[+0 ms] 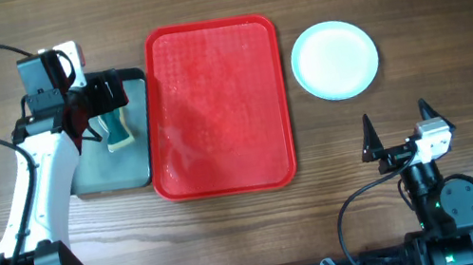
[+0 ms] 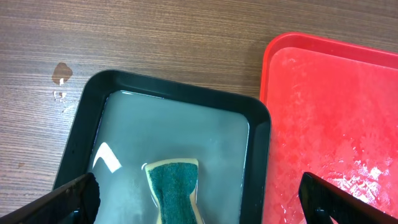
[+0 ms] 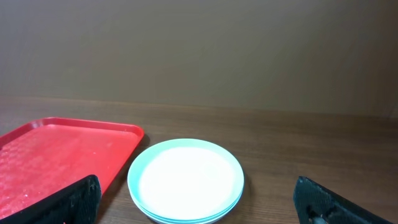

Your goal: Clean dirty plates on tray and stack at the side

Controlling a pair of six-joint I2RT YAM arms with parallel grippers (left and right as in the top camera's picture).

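You are at the tail end of the job: the red tray (image 1: 218, 107) carries no plate, only wet streaks, and the plates (image 1: 334, 59) sit stacked on the table just beside its right edge. Your left gripper (image 2: 199, 180) hangs wide open and empty over the sponge (image 2: 174, 190) lying in the small water tray (image 2: 180, 93). Your right gripper (image 1: 395, 116), also spread wide and empty, sits apart from the stack. Nothing looks left to wash, so the next move only calls for drawing both arms clear

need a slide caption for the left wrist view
Open left pincer above a green sponge lying in the black-rimmed tray, red tray alongside.
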